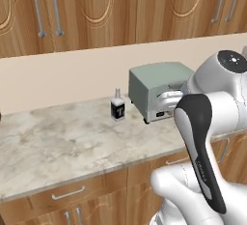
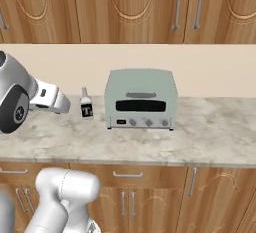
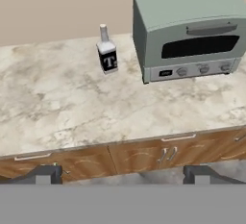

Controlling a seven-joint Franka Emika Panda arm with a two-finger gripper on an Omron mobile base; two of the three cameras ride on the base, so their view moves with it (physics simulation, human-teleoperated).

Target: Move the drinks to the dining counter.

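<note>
One of the drinks, a short clear bottle with a black label (image 1: pixel 117 107) (image 2: pixel 86 106) (image 3: pixel 107 55), stands upright on the marble worktop (image 1: pixel 62 142) (image 2: pixel 210 137) (image 3: pixel 57 103), just left of a toaster oven. My gripper (image 3: pixel 125 175) is open with nothing between its fingertips. It hovers well back from the worktop's front edge, above the drawer fronts, and looks down at the bottle from a distance. The dining counter is out of view.
A pale green toaster oven (image 1: pixel 157 91) (image 2: pixel 141 99) (image 3: pixel 192 31) sits close to the bottle's right side. Wooden wall cabinets (image 1: pixel 120 7) (image 2: pixel 130 7) hang above the worktop. Drawers and doors with metal handles (image 3: pixel 139 155) run below it.
</note>
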